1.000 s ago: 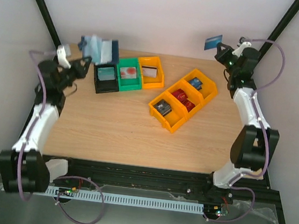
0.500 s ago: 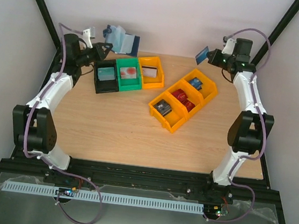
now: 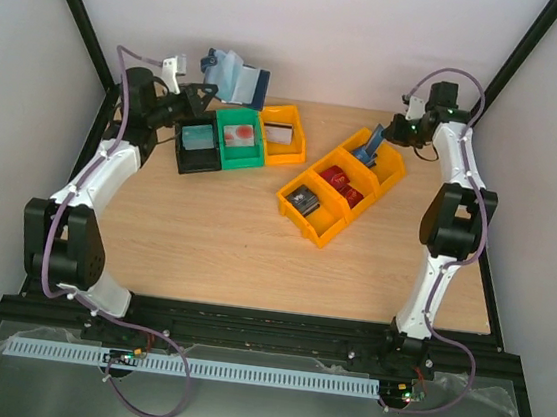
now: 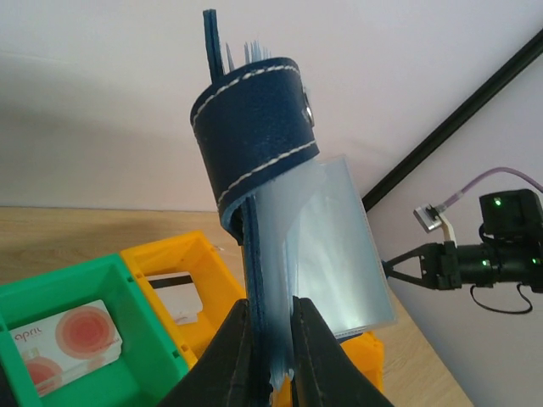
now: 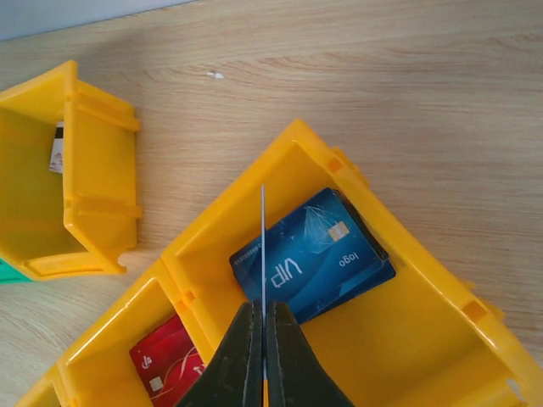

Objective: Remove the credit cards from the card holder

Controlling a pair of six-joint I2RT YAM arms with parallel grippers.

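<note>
The right gripper (image 5: 263,320) pinches a thin credit card (image 5: 263,244) edge-on, its fingers almost together. It hangs directly over the yellow bin's (image 5: 405,239) end compartment, where a blue card (image 5: 314,254) lies. Well left of that bin, the left gripper (image 4: 271,315) clamps the card holder (image 4: 254,127) upright in the air.

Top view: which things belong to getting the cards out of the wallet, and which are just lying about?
In the job:
- wallet, clamped in the left gripper
- card, edge-on in the right gripper
- blue card and red card, lying in a bin
- three-part orange bin

Just lying about:
- single orange bin
- green bin
- black bin
- table
</note>
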